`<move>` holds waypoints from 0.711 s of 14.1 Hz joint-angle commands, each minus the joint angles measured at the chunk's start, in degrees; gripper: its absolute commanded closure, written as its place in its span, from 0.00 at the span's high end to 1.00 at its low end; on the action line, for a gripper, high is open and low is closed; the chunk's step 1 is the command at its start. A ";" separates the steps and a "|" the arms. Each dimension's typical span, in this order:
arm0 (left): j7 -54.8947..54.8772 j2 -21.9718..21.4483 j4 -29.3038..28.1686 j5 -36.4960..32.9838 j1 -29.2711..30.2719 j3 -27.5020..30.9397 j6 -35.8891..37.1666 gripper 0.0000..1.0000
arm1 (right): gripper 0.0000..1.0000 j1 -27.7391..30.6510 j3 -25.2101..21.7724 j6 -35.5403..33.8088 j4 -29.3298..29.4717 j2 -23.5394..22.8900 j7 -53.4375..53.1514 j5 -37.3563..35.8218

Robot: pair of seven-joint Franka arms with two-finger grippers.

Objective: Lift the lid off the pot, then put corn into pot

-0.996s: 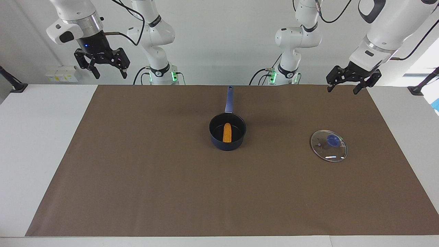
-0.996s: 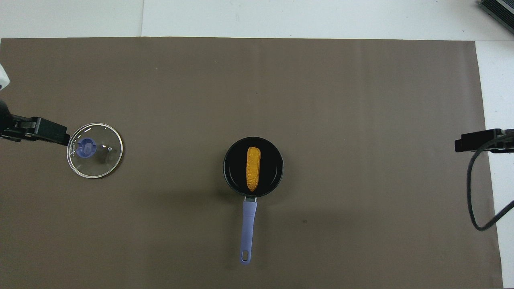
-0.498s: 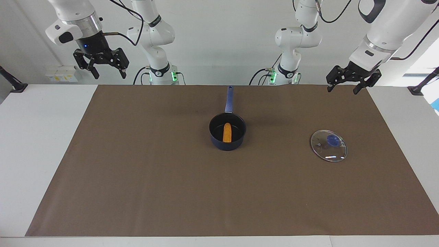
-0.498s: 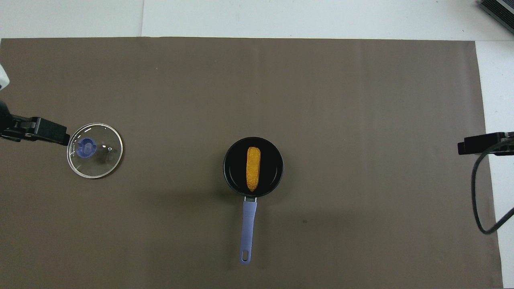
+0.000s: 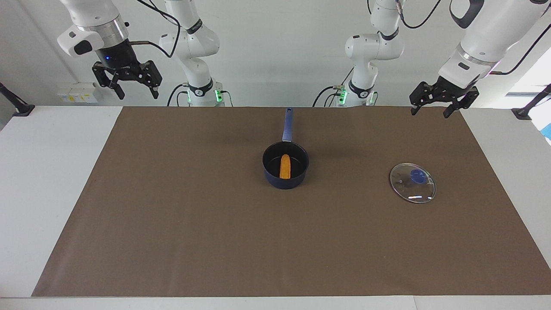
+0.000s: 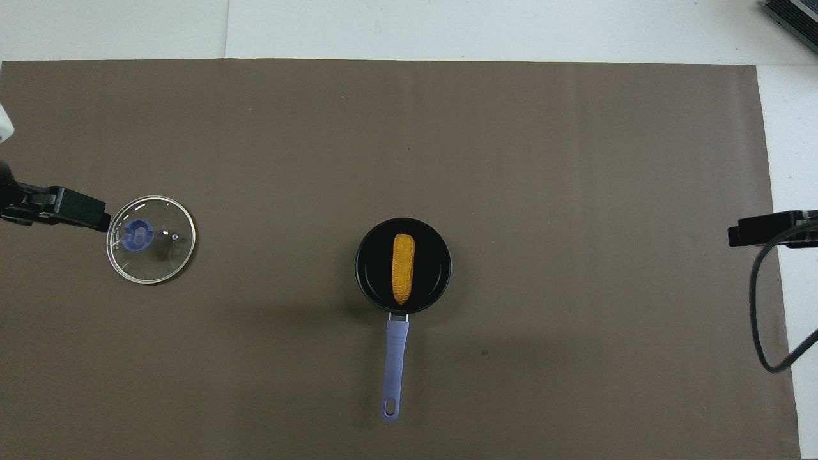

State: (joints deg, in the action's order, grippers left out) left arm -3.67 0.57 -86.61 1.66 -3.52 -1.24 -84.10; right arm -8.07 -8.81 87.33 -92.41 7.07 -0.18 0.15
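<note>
The navy pot stands uncovered mid-mat, its long blue handle pointing toward the robots. The orange-yellow corn lies inside it. The glass lid with its blue knob lies flat on the mat toward the left arm's end. My left gripper is open and empty, raised over the mat's edge at that end. My right gripper is open and empty, raised over the right arm's end of the table near the robots.
A brown mat covers most of the white table. The right arm's black cable hangs over the mat's edge. A dark object lies at the table's corner farthest from the robots.
My right gripper has not moved. The left gripper, pot, corn and lid have not moved.
</note>
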 commanded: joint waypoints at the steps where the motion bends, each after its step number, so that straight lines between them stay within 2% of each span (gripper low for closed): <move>1: -0.38 -1.36 -1.28 0.54 -0.35 0.45 -0.10 1.00 | 1.00 0.60 0.46 -0.76 -1.28 1.37 1.59 -0.85; 10: -0.46 -1.89 -2.16 0.45 -0.35 0.45 -0.18 1.00 | 1.00 0.60 0.46 -0.94 -1.28 1.37 1.33 -0.94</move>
State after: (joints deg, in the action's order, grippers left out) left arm -3.67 0.50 -86.77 1.66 -3.52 -1.25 -84.06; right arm -8.07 -8.81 87.19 -92.46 7.13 -0.18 0.15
